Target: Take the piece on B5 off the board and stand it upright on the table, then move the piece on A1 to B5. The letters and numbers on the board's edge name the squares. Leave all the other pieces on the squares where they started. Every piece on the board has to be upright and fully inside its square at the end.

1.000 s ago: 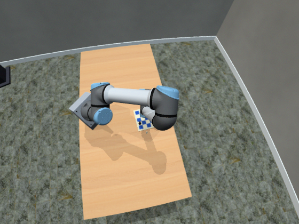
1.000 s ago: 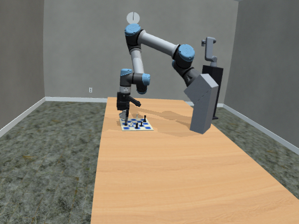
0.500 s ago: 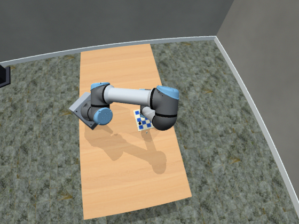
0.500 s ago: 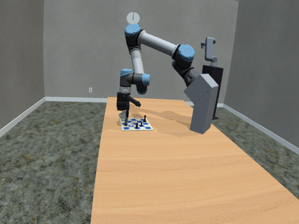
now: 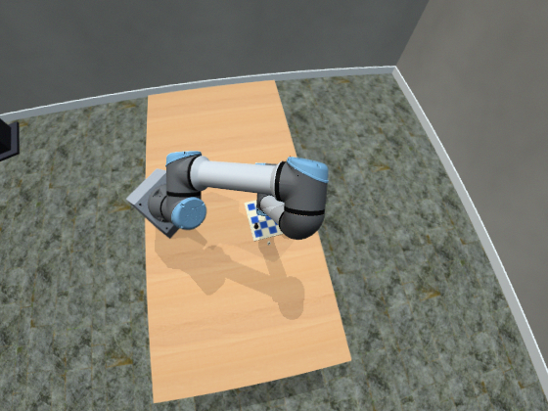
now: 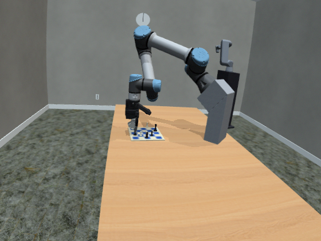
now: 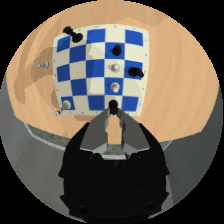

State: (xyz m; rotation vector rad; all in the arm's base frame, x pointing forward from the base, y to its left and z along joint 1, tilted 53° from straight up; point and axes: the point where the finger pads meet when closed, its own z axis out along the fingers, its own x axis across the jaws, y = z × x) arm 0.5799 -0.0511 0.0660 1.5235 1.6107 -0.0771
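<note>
My gripper (image 6: 135,131) (image 7: 113,108) is shut on a black piece (image 7: 113,105) (image 6: 134,133). It holds the piece low over the board (image 5: 248,211) (image 6: 162,139) (image 7: 145,45), at the fourth square from the left of the nearest row in the wrist view. Whether its base touches the board is unclear. A small white piece (image 5: 268,243) (image 6: 147,124) (image 7: 43,65) stands on the table, off the board's left side in the wrist view. The edge letters and numbers are too small to read. In the top view the arm hides the gripper.
A white piece (image 7: 115,87) stands just beyond the held one, with another white piece (image 7: 115,67) and a black piece (image 7: 116,50) behind. A black piece (image 7: 135,72) is at the right, a tall black one (image 7: 76,37) at far left, a white one (image 7: 66,105) at near left.
</note>
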